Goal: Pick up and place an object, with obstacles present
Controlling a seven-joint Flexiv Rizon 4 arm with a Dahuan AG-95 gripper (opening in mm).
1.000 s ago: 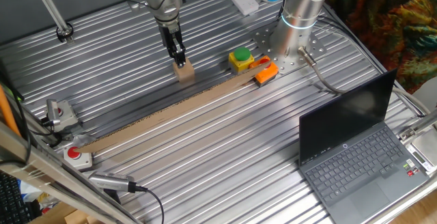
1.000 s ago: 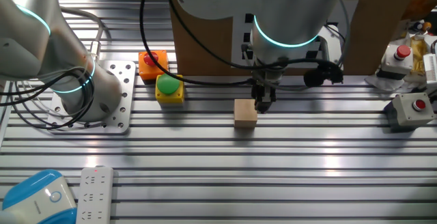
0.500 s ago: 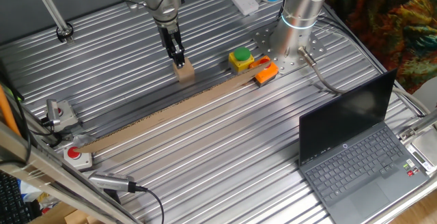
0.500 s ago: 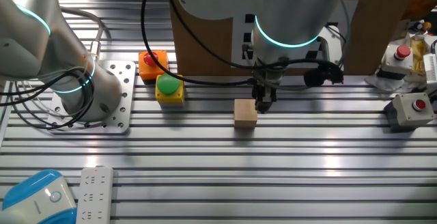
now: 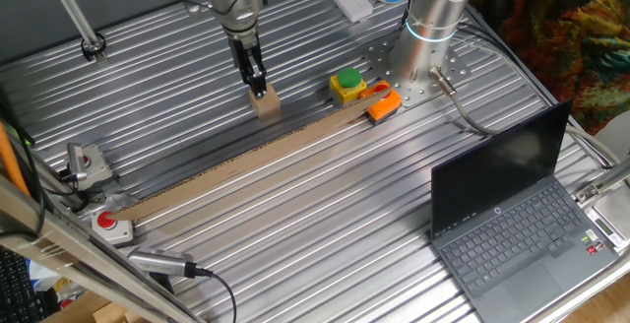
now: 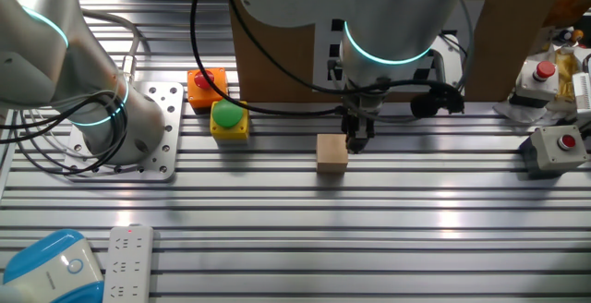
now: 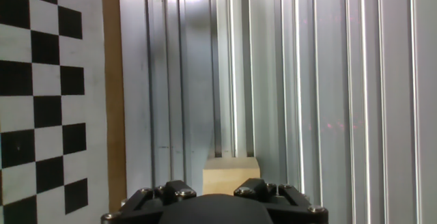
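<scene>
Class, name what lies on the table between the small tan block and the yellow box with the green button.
Only bare ribbed table: in the other fixed view nothing sits between the block and the yellow box.

Gripper (image 5: 259, 91) finger spacing was too small to resolve. In the hand view, the housing hid the fingertips and the block's (image 7: 231, 175) near part. The strip (image 7: 113, 94) ran off-frame.
</scene>
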